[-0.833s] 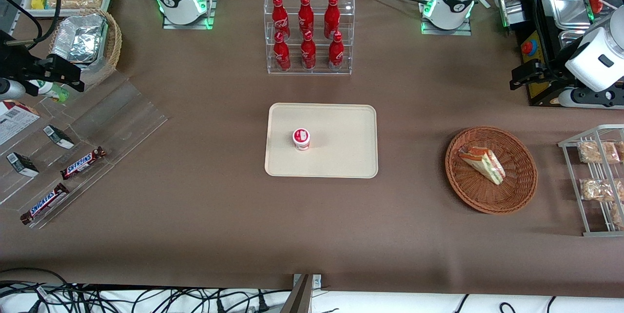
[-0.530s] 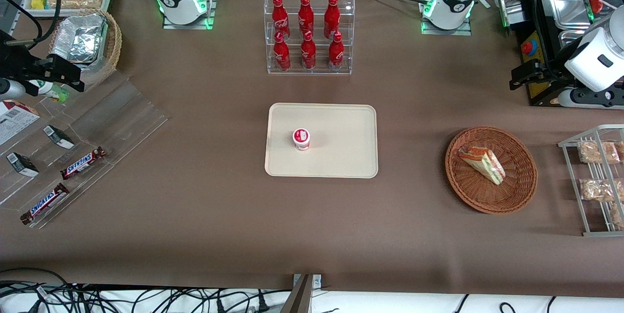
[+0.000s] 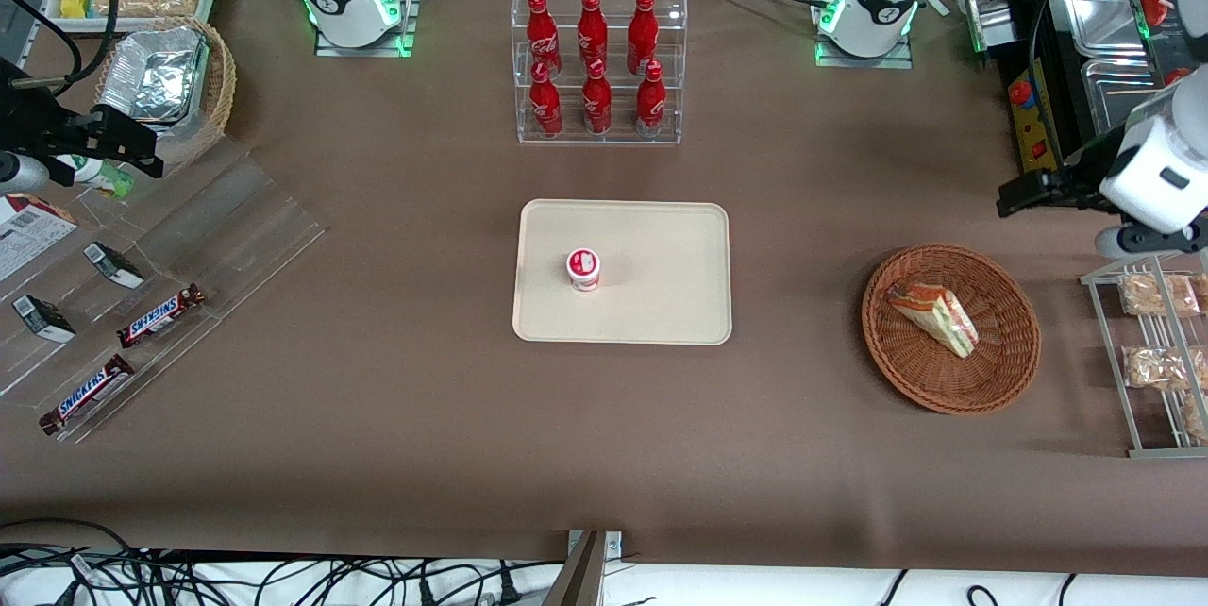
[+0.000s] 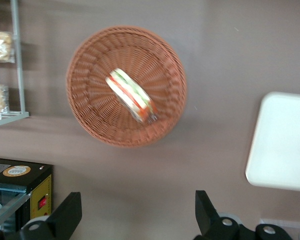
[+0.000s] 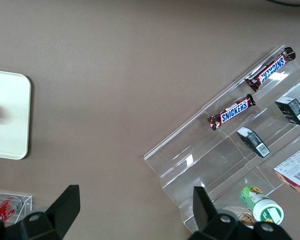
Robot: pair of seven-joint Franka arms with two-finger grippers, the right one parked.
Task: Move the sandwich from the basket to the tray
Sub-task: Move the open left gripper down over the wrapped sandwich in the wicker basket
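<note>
Sandwich [image 3: 934,317]: lay wrapped in the basket [image 3: 1000,375], filling edge facing up, untouched.
Basket: sat on the brown bench [image 3: 396,417], toward the working arm's end, just beside a wire rack [image 3: 1147,356] of snack packs.
Gripper [image 4: 135,220]: hovered above the bench near the basket, farther from the front camera than the sandwich; fingers spread wide, holding nothing.
Tray [image 3: 661,304]: mid-bench, well apart from the basket (one small red-lidded cup [image 3: 583,268] stood on it).
</note>
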